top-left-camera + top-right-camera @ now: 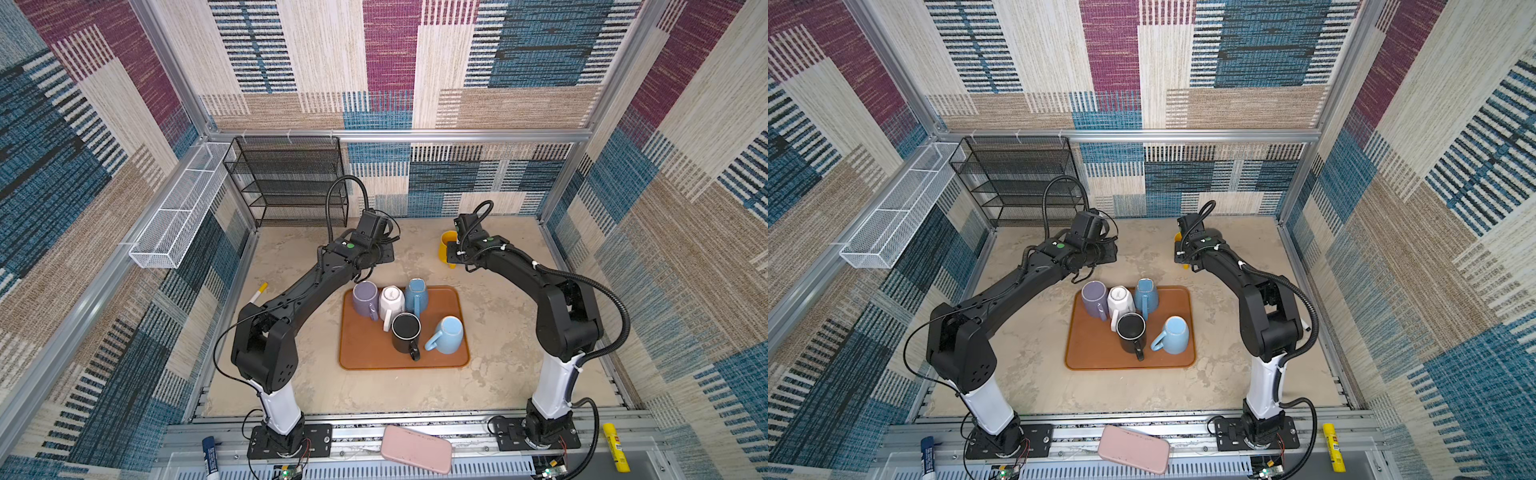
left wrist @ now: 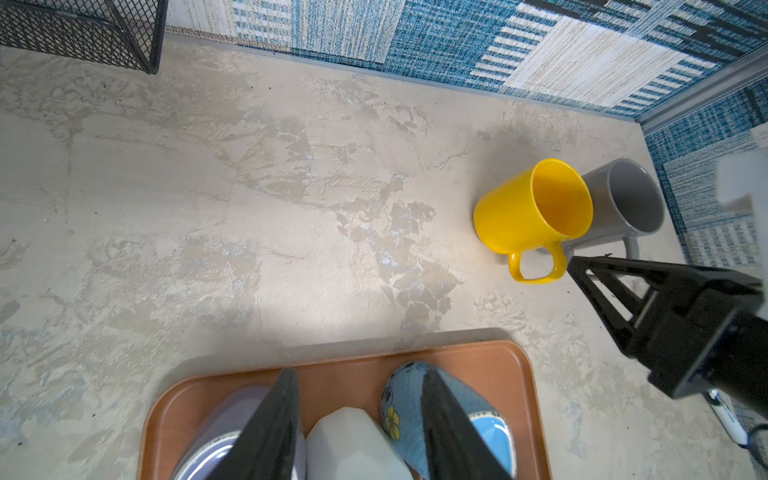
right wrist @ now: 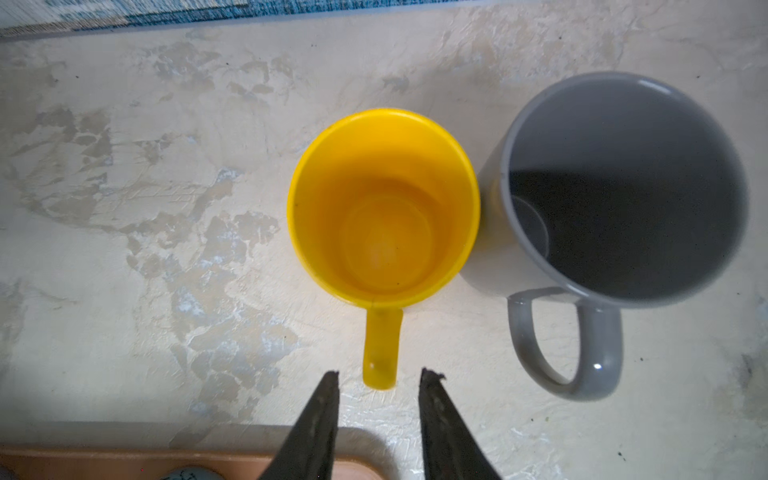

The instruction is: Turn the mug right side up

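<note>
Yellow mug (image 3: pixel 382 208) upright, just beside grey mug (image 3: pixel 623 187). Your right gripper (image 3: pixel 379 374): jaws parted either side of handle tip, not clamping. Your left gripper (image 2: pixel 359 372): jaws apart, empty, over tray (image 2: pixel 498 361).

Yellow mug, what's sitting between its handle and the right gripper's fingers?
Nothing. In the right wrist view, the handle tip of the yellow mug pokes into the gap of the open right gripper, with bare table either side.

Yellow mug (image 3: pixel 382 208), grey mug (image 3: pixel 623 187)
</note>
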`<state>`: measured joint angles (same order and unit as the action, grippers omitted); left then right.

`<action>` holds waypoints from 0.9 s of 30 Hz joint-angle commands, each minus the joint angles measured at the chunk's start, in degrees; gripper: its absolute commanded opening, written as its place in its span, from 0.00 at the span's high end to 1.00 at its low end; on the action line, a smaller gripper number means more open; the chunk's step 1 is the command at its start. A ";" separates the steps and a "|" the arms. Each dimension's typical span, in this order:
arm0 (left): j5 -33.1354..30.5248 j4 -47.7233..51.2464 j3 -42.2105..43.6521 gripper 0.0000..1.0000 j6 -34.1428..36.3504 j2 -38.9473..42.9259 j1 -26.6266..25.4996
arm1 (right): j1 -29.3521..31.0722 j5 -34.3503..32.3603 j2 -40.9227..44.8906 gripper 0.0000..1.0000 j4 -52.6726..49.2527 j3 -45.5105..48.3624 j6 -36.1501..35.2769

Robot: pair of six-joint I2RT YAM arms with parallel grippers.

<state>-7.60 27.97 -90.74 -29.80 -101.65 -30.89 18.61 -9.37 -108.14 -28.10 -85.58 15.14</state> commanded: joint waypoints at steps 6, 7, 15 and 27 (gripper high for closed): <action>-2.47 2.72 1.00 0.54 0.63 1.47 0.10 | 0.28 1.93 6.01 0.64 0.48 2.67 -1.10; -3.02 2.99 1.52 0.54 0.70 1.71 0.19 | 0.31 2.34 6.70 0.65 0.79 3.11 -1.30; -5.48 7.73 4.17 0.53 -0.21 4.05 0.32 | 1.34 6.58 10.14 0.66 5.00 5.51 -3.01; -5.82 16.70 15.80 0.53 -6.01 13.67 -1.23 | 1.66 9.04 7.22 0.67 6.56 3.31 -2.62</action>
<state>-13.30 42.46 -76.71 -32.47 -88.99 -31.29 20.18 -1.50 -100.40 -24.10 -81.38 12.60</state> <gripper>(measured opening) 0.469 0.328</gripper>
